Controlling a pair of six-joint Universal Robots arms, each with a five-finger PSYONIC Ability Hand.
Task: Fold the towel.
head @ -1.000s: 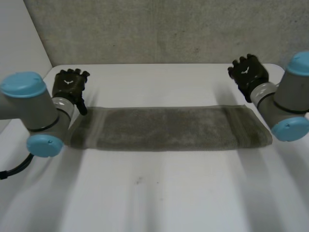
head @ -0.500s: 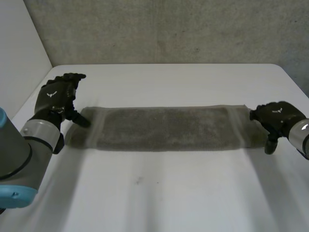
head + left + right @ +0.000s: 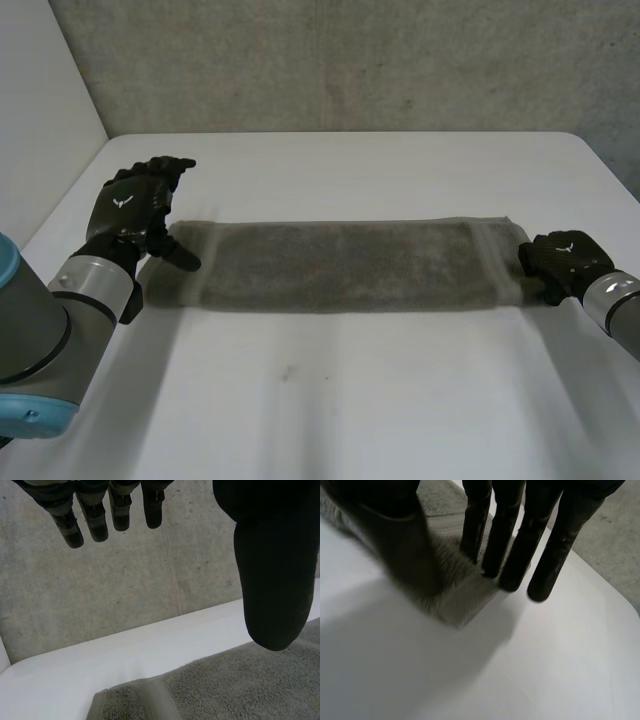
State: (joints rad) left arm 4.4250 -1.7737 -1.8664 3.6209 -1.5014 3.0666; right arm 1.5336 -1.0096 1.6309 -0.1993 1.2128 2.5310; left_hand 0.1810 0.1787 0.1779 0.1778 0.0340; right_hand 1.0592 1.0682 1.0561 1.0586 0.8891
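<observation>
A grey towel (image 3: 340, 265) lies flat in a long strip across the middle of a white table (image 3: 350, 410), running left to right, its hemmed ends showing at either side. At the towel's left end the robot's left hand (image 3: 135, 208) is released and holds nothing, its fingers (image 3: 100, 515) straight and spread toward the far side and its thumb (image 3: 275, 580) reaching over the cloth. At the right end the right hand (image 3: 565, 260) is down on the towel's corner, its straight fingers (image 3: 510, 535) tipped onto the hem and its thumb on the cloth beside them. The corner lies flat on the table, not lifted or gathered. A rough concrete wall (image 3: 350, 60) stands behind the table's far edge.
</observation>
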